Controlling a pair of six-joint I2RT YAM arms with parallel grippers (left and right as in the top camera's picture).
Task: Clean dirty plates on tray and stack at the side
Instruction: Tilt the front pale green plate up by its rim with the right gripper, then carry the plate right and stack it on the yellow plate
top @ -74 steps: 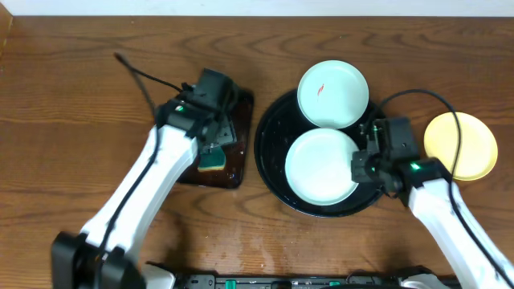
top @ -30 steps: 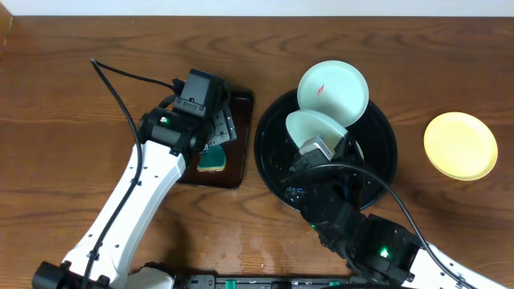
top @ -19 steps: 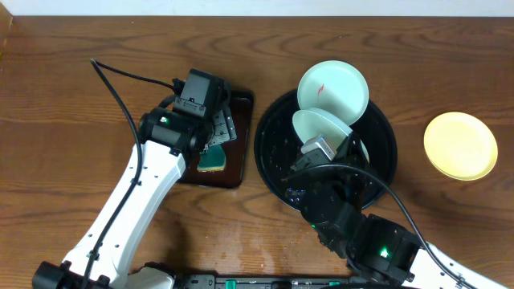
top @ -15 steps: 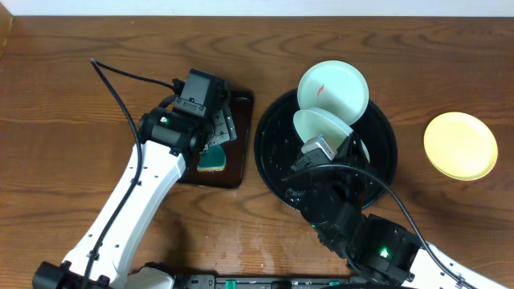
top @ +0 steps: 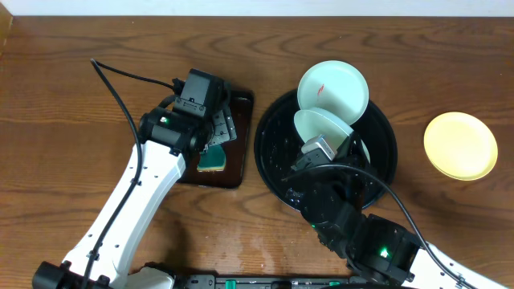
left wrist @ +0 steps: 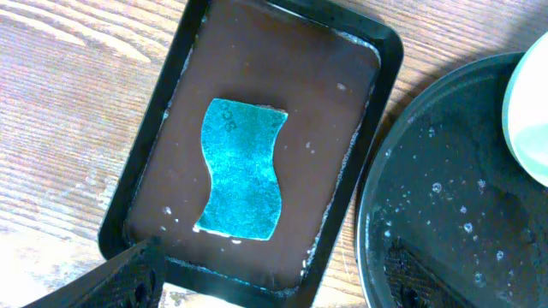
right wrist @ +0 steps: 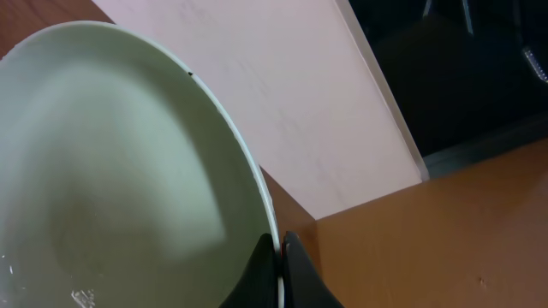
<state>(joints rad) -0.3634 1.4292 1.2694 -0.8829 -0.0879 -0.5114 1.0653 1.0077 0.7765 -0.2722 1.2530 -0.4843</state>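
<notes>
One mint plate [top: 320, 127] now raised off tray [top: 270, 154], tilted, R jaws pinching rim

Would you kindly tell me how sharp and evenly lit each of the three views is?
Overhead: sharp and evenly lit, with small glints off the wet tray. Left wrist: the sponge is crisp, the bottom corners dark and blurred. Right wrist: the plate fills about the left half of the frame, softly shaded, the top right corner dark.

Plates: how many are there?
3. A red-smeared white plate at the far edge of the black tray, a pale plate tilted in the right gripper above it, a yellow plate on the table.
</notes>
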